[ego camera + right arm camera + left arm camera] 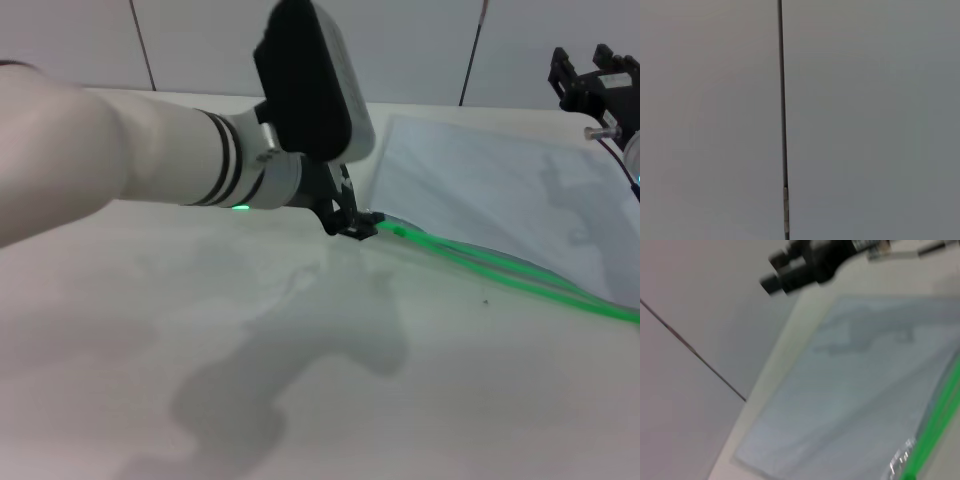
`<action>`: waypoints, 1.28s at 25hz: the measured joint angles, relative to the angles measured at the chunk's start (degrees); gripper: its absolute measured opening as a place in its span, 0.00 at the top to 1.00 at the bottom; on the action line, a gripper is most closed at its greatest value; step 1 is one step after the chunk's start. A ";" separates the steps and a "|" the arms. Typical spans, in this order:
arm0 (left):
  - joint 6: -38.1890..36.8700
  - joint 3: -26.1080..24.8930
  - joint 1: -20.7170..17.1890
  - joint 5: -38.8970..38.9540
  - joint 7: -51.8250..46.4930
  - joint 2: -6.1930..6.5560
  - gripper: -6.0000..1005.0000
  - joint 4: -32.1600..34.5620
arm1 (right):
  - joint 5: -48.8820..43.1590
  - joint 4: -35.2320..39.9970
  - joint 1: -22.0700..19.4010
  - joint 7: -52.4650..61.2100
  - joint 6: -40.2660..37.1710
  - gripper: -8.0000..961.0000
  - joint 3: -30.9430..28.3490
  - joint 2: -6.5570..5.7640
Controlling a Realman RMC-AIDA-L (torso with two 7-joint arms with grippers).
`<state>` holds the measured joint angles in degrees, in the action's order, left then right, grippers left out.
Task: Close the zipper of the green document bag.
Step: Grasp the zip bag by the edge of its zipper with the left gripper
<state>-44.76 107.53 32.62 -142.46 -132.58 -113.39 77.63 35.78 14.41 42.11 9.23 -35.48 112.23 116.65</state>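
Pale desk, grey panelled wall behind. Green document bag flat, translucent; zipper gaping. Left end effector pinched on zipper's end. Right end effector raised beyond bag, grip unclear.

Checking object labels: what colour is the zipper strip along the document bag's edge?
Bright green, on the zipper edging the pale grey-blue bag; clearest in the head view.

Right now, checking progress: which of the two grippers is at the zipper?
The left gripper, down at the near-left end of the zipper on the green document bag. The right gripper sits raised beyond the bag's far right corner, away from the strip.
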 joint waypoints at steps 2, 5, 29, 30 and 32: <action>-2.13 -0.49 0.38 -2.64 0.27 -0.88 0.17 0.05 | 0.00 0.00 0.03 0.00 0.01 0.43 0.00 -0.01; -4.51 -0.44 0.96 -5.45 1.37 -1.67 0.17 0.25 | 0.00 0.00 0.04 0.00 0.03 0.43 0.00 -0.02; 1.10 6.22 2.30 -14.58 2.04 -2.85 0.17 -3.26 | -0.01 0.00 0.34 -0.02 0.06 0.44 0.00 -0.02; 1.37 6.33 2.34 -14.61 2.17 -2.87 0.17 -3.57 | -0.01 0.01 0.37 -0.02 0.06 0.44 0.00 -0.02; 1.99 6.55 2.40 -14.65 2.53 -2.91 0.17 -4.37 | -0.01 0.04 0.42 -0.03 0.06 0.44 0.00 -0.02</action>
<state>-42.77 114.08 35.01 -157.11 -130.05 -116.30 73.26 35.77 14.45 42.54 9.20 -35.42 112.23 116.63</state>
